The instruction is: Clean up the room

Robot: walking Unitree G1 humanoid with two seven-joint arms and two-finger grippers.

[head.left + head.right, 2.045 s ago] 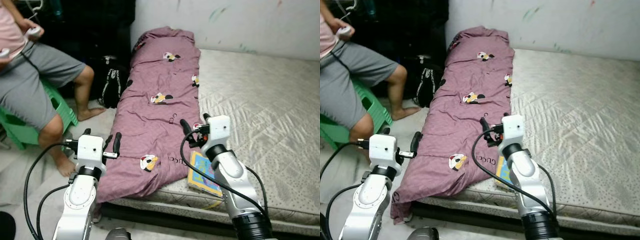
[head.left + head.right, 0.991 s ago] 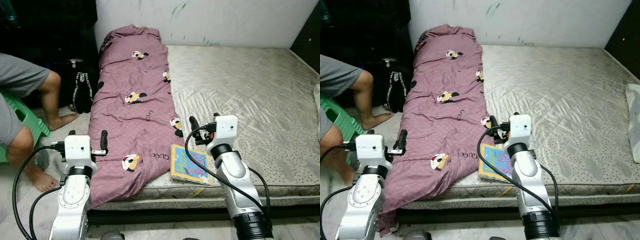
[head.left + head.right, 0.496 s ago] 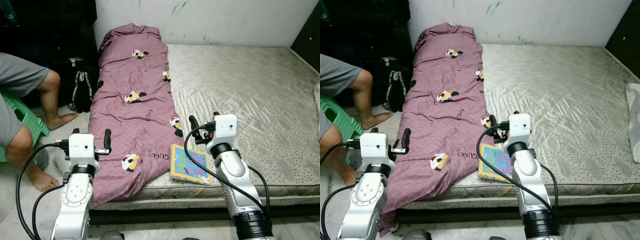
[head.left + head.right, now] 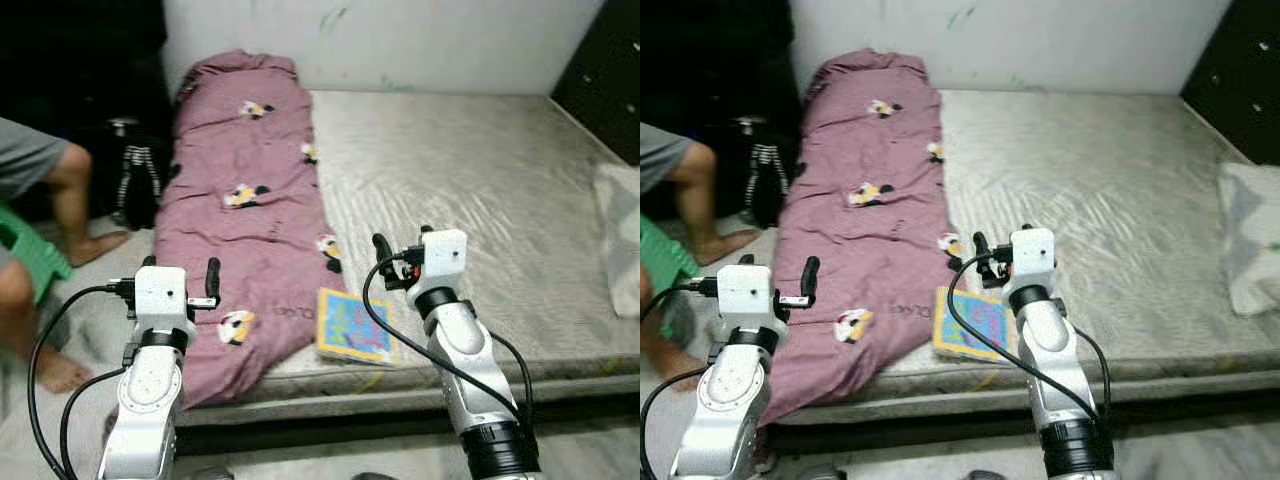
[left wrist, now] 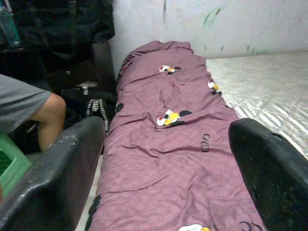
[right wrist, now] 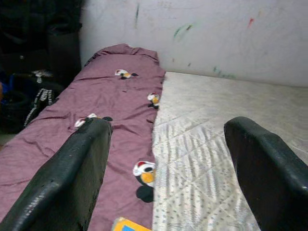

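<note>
A long purple blanket [image 4: 245,200] with cartoon prints lies along the left side of the bare grey mattress [image 4: 480,170], and its near end hangs over the edge. A colourful picture book [image 4: 352,327] lies flat at the mattress front edge, right beside the blanket. My left gripper [image 4: 180,268] is held up open and empty, off the bed at the blanket's left edge. My right gripper [image 4: 402,240] is also open and empty, above the mattress just past the book. In the wrist views both pairs of fingers [image 5: 62,173] [image 6: 72,173] stand wide apart, the left over the blanket, the right over the blanket's edge and the bare mattress.
A white pillow [image 4: 618,240] lies at the mattress right edge. A dark cabinet [image 4: 600,60] stands at the far right. A seated person's leg [image 4: 62,190], a green stool [image 4: 22,250] and a black bag [image 4: 135,185] are on the floor to the left.
The camera has swung to the right, bringing the white pillow and the dark cabinet into view. Both grippers stay open and have moved.
</note>
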